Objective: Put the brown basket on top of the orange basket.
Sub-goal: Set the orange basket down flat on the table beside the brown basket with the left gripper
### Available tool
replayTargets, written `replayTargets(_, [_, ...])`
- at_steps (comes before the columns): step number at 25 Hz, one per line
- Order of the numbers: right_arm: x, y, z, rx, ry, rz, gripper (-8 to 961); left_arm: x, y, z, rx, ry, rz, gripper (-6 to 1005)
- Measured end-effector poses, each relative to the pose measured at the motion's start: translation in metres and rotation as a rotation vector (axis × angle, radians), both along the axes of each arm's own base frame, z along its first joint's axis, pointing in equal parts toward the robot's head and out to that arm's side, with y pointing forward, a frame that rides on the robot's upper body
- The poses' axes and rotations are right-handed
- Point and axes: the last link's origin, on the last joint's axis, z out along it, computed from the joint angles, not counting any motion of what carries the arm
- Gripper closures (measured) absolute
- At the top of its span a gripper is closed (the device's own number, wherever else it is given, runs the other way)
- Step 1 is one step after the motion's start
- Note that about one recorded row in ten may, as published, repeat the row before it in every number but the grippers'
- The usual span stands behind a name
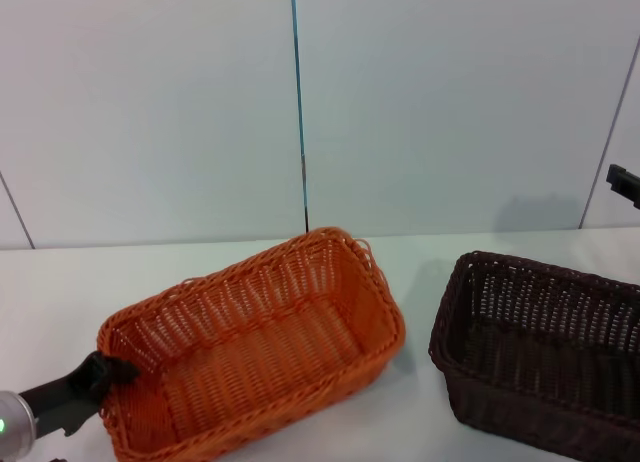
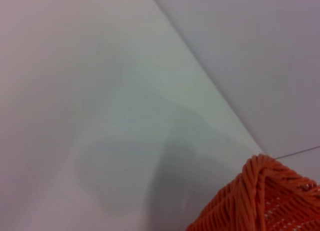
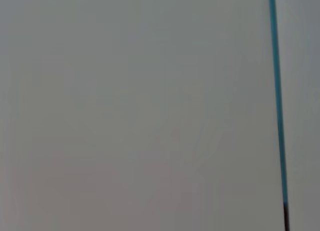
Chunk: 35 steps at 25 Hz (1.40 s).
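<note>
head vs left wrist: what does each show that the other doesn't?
Head only: the brown basket on the table, apart from and to the right of the orange basket; the left claw at the orange basket's left end; a bit of the right claw at the right edge. Left wrist only: a close-up of the orange basket's braided corner. Both: orange basket, white table, wall.

Plain white matte tabletop [image 1: 420,432] runs back to a pale grey-white panelled wall [image 1: 450,102]. Thin teal vertical seam strip [image 1: 299,102] splits the panels, darkening near the table edge. Thin dark slanted joint line [image 1: 610,132] far right. Soft, even lighting.
</note>
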Motion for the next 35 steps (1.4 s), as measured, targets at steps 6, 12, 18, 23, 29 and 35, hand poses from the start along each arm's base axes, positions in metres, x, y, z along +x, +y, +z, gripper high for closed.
replayTargets(6, [0.000, 0.001, 0.000, 0.004, -0.001, -0.002, 395, 0.002, -0.001, -0.005, -0.016, -0.007, -0.004, 772])
replayTargets(12, [0.001, 0.000, -0.001, 0.004, -0.002, -0.006, 395, 0.009, 0.001, -0.012, -0.043, -0.010, -0.031, 769])
replayTargets(18, [0.006, -0.001, -0.001, 0.009, -0.001, -0.022, 394, 0.012, -0.003, -0.014, -0.031, -0.081, -0.039, 766])
replayTargets(23, [0.009, -0.002, -0.001, 0.015, -0.007, -0.038, 394, 0.018, -0.001, -0.013, -0.022, -0.109, -0.060, 762])
replayTargets(29, [0.013, -0.002, -0.001, 0.020, -0.026, -0.046, 394, 0.019, 0.002, -0.011, -0.009, -0.089, -0.086, 758])
replayTargets(35, [0.015, -0.002, -0.001, 0.028, -0.032, -0.055, 394, 0.016, -0.003, -0.012, 0.059, -0.133, -0.096, 631])
